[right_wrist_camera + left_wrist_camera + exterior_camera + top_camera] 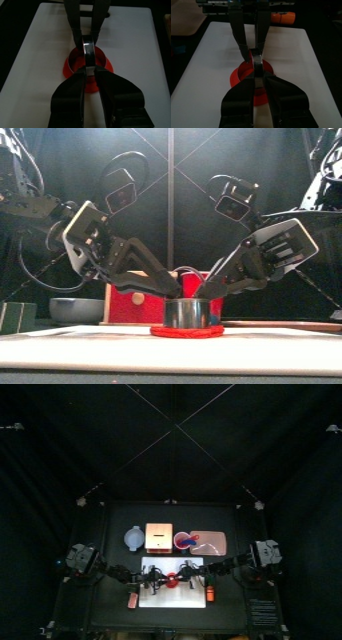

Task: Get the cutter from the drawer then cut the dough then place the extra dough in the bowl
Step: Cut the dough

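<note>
The round metal cutter (190, 313) stands upright on a flat red dough disc (187, 331) in the middle of the white cutting board (80, 343). My left gripper (163, 286) reaches it from the left and my right gripper (215, 286) from the right. In the left wrist view, the left gripper (256, 75) is shut on the cutter's (256, 57) thin metal top, with dough (239, 80) spreading around it. The right gripper (89, 71) pinches the same metal (87, 50) from the opposite side. From above, both grippers meet over the cutter (173, 574).
Behind the board stand the blue-grey bowl (134, 537), the wooden box (159, 537) with its red drawer front (134, 306), and the pink tray (218, 542) beside the red cup (186, 540). A small orange thing (209, 592) lies at the board's right edge.
</note>
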### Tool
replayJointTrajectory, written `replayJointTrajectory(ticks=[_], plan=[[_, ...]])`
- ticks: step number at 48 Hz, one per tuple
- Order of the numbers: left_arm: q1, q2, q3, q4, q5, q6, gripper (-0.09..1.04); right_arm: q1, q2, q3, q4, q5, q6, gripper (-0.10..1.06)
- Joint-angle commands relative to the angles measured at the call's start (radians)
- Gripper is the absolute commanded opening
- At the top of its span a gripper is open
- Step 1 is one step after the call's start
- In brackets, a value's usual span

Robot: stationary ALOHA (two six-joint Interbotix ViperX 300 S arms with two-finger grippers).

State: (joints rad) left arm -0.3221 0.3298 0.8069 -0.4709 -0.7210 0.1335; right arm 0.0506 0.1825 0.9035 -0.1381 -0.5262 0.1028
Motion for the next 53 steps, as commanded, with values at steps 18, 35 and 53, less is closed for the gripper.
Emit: replayJointTrajectory(ticks=[18,35,53], plan=[[-0.075,0.104,-0.035,-0.058,0.087,-0.014,0.54,0.023,0.083,-0.008,0.074,0.054,0.003,0.56],[-0.048,0.052,0.028,-0.071,0.094,0.005,0.54,0.061,0.046,0.000,0.098,0.123,0.005,0.56],[0.028,-0.051,0.078,-0.069,0.101,0.124,0.54,0.092,-0.003,0.003,0.100,0.133,0.003,0.56]])
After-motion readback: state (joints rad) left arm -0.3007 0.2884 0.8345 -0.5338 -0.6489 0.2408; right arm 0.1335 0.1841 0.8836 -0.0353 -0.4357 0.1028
